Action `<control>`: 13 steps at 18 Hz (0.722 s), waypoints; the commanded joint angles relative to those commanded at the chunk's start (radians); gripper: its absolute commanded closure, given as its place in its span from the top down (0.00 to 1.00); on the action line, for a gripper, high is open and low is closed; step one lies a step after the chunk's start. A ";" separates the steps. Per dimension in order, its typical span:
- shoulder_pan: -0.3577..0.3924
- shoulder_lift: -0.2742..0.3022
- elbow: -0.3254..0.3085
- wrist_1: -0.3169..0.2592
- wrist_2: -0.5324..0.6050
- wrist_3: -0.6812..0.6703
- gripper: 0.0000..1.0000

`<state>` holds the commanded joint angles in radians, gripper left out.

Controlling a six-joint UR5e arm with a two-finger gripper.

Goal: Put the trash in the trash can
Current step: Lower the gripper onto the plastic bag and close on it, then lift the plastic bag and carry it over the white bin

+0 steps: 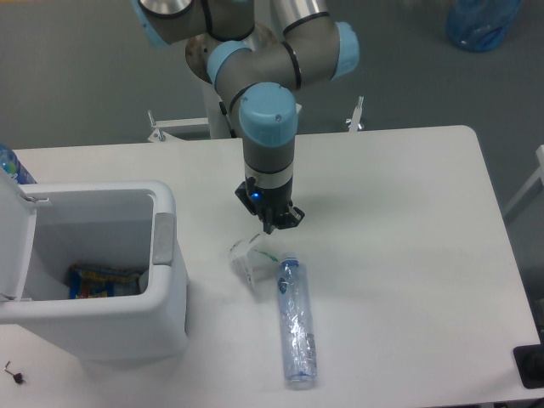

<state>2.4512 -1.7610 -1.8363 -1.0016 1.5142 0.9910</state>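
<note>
A small crumpled clear wrapper with green marks point(253, 257) hangs from my gripper point(272, 221), which is shut on the wrapper's upper edge near the table's middle. Right below and to the right of it, a long crushed clear bottle with a bluish cap point(296, 321) lies on the table, pointing toward the front edge. The white trash can point(167, 255) stands at the left with its lid point(15, 246) swung open, about a hand's width left of the wrapper.
A blue and yellow packet point(104, 280) lies inside the bin. A blue bottle top point(12, 167) shows at the far left edge. A blue bag point(481, 22) sits on the floor beyond the table's back right.
</note>
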 joint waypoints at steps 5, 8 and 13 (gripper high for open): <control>0.051 0.028 0.049 -0.002 -0.129 -0.050 0.00; 0.061 0.040 0.078 0.000 -0.172 -0.104 0.00; 0.095 0.052 0.156 0.008 -0.267 -0.245 0.00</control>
<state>2.5464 -1.7089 -1.6799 -0.9940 1.2474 0.7457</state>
